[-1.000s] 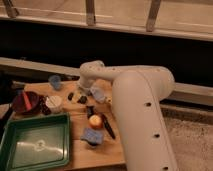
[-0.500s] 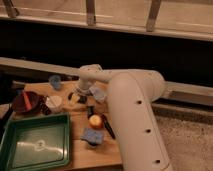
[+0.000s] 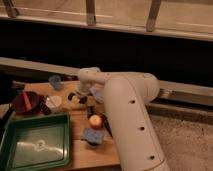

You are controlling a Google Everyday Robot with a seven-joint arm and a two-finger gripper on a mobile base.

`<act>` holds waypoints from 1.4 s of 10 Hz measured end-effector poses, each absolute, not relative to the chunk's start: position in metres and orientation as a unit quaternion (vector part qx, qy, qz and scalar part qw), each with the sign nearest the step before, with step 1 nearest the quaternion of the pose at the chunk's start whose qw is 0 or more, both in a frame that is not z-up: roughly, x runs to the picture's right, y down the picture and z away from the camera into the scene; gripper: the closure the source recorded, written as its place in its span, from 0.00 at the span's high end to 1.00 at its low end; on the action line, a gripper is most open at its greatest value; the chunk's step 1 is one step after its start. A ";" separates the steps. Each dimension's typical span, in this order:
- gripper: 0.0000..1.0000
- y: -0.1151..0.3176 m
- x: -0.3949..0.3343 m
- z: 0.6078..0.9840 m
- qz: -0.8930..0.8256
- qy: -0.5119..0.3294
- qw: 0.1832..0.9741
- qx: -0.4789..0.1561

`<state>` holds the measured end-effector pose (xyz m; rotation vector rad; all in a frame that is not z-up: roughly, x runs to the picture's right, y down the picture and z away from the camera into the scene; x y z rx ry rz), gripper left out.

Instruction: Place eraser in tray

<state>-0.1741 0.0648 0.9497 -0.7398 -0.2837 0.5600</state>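
Note:
The dark green tray (image 3: 10,150) with a raised rim and a shiny bottom sits at the table's front left corner. My white arm reaches in from the lower right, and its wrist bends down over the middle of the table. The white gripper (image 3: 75,96) hangs low over the wood, to the right of a pale cup (image 3: 54,102) and well behind and right of the tray. A small dark shape at the gripper's tip may be the eraser, but I cannot be sure.
A dark red bowl (image 3: 25,102) stands behind the tray. Light blue pads lie at the back (image 3: 55,81) and the front (image 3: 92,135). An orange round thing (image 3: 95,121) lies close to my arm. A dark wall runs behind the table.
The arm has swung left and down toward the table middle, bringing the gripper lower beside the pale cup. The objects on the table have not moved.

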 end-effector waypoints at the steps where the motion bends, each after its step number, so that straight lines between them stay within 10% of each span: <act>1: 0.44 0.063 -0.173 0.947 0.266 -0.137 0.887 -0.352; 6: 0.01 0.051 -0.173 0.934 0.254 -0.143 0.897 -0.331; 14: 0.00 0.005 -0.156 0.863 0.224 -0.158 0.913 -0.303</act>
